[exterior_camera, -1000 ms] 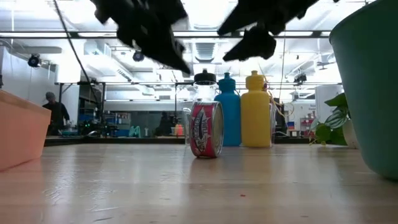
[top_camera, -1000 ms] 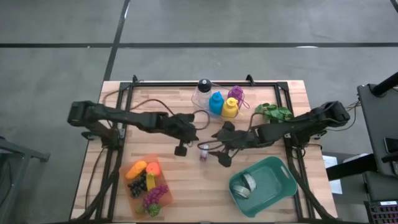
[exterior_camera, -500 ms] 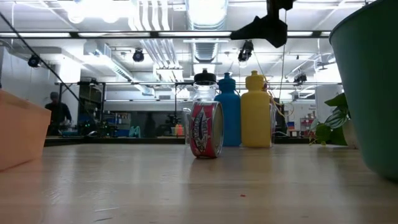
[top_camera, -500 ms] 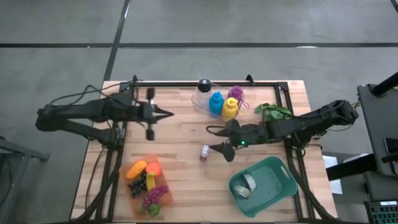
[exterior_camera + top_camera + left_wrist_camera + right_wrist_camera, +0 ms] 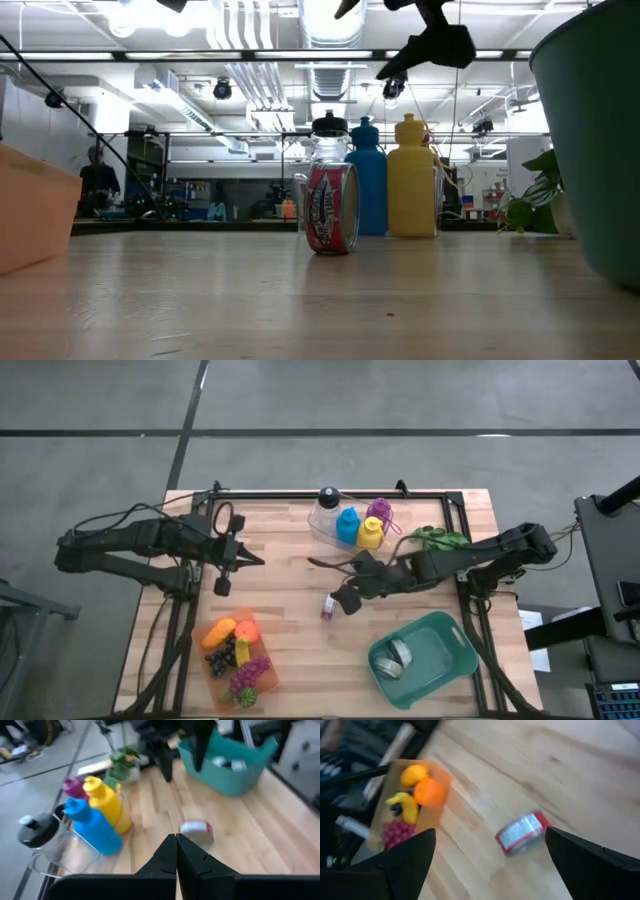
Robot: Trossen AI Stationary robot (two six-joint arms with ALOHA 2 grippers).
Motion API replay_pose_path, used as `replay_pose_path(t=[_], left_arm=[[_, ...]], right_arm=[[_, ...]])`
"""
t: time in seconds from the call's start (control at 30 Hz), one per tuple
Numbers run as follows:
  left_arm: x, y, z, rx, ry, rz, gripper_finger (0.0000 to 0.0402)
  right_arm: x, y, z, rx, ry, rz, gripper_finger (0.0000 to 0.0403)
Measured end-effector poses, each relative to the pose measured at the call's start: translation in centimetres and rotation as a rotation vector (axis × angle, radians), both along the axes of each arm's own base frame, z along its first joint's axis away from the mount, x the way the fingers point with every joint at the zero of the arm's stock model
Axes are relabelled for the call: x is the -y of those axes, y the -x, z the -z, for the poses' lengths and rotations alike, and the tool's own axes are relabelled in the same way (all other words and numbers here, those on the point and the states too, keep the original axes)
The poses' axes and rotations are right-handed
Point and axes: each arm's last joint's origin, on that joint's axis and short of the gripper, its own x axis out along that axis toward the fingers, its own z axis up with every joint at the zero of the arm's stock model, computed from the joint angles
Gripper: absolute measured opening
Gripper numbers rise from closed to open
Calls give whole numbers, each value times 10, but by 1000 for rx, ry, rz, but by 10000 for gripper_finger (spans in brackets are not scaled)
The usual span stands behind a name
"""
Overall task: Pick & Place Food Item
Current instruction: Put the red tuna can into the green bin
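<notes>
So the big change: a second ago both arms were crowded over the middle of the table, and now our left arm has pulled way back to the left side of the high view, with its left gripper (image 5: 228, 550) parked near the table's left edge, fingers pressed together into a point in the left wrist view. That leaves the can to the right arm alone, which we read as the actual pick getting set up.

The right gripper (image 5: 336, 582) sits just right of centre in the high view. A second ago it was a bit lower; now it has risen and turned, so it hangs just above and beside the can (image 5: 327, 605), fingers spread wide apart. In the right wrist view the can (image 5: 522, 833) shows between the two dark fingers but lower down, not touched yet.

The can itself: small, short tin with a red and white label, lying on its side on the bare wood near the middle of the table, same spot as before. The low view shows its curved side facing us, so it could roll if nudged.

The teal bin (image 5: 460, 650) at lower right is probably where it goes; the orange fruit tray (image 5: 212, 663) sits lower left.
</notes>
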Motion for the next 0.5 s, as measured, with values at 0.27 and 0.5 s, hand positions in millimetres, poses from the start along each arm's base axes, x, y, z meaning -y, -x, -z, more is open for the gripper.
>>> replay_pose_path(t=[0.27, 0.5], left_arm=[[-1, 4, 9, -101, -118, 49, 1], [-1, 10, 18, -213, -206, 112, 1]], right_arm=[[-7, -36, -9, -124, -251, 296, 370], [-18, -84, 17, -196, -351, 409, 370]])
